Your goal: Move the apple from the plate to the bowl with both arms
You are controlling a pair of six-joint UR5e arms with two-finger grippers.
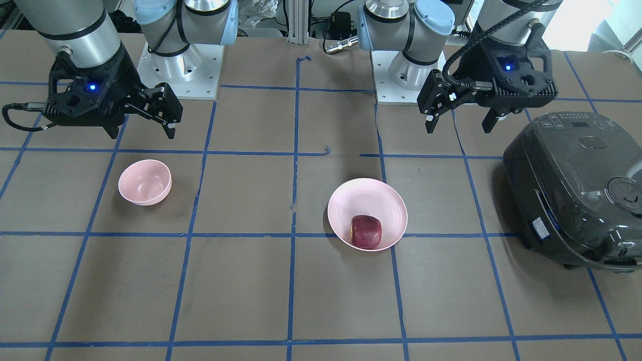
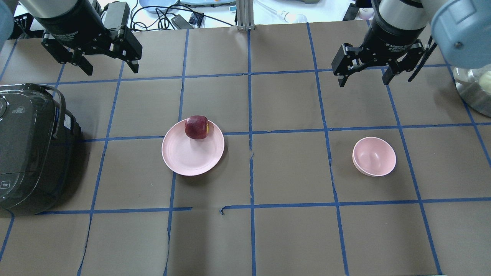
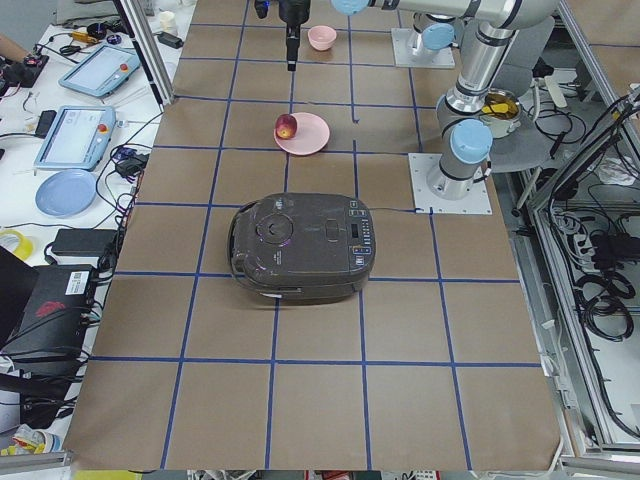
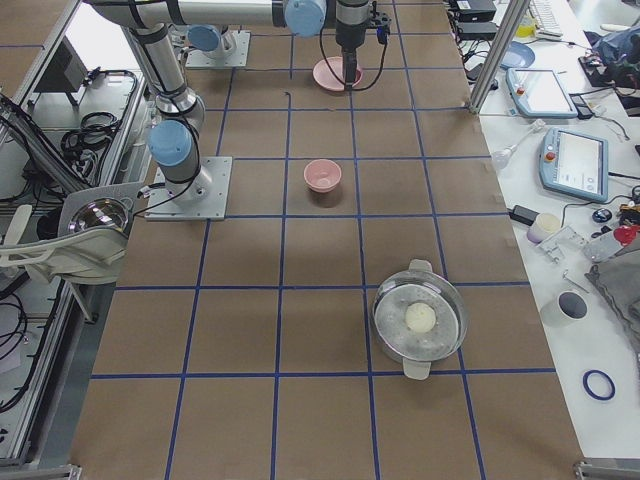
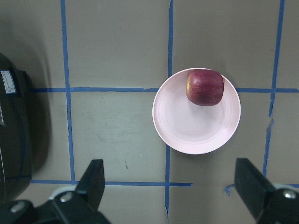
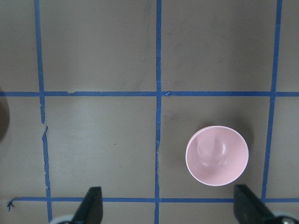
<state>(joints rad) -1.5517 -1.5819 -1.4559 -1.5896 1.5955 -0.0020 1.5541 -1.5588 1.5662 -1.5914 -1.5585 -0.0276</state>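
Observation:
The dark red apple [image 1: 366, 231] [image 2: 196, 127] lies on the far rim side of the wide pink plate [image 1: 368, 199] [image 2: 191, 157], left of the table's middle in the overhead view. The small pink bowl [image 1: 144, 182] [image 2: 374, 156] stands empty on the right side. My left gripper [image 2: 112, 70] [image 1: 458, 128] hovers open and empty behind the plate; its wrist view shows the apple [image 5: 204, 87] on the plate [image 5: 196, 133]. My right gripper [image 2: 363, 81] [image 1: 143, 134] hovers open and empty behind the bowl [image 6: 217, 155].
A dark grey rice cooker [image 2: 27, 149] [image 1: 577, 190] stands at the table's left end, close to the plate's side. A steel pot [image 4: 420, 320] [image 2: 475, 90] with a pale round thing in it stands at the right end. Blue tape lines grid the brown table.

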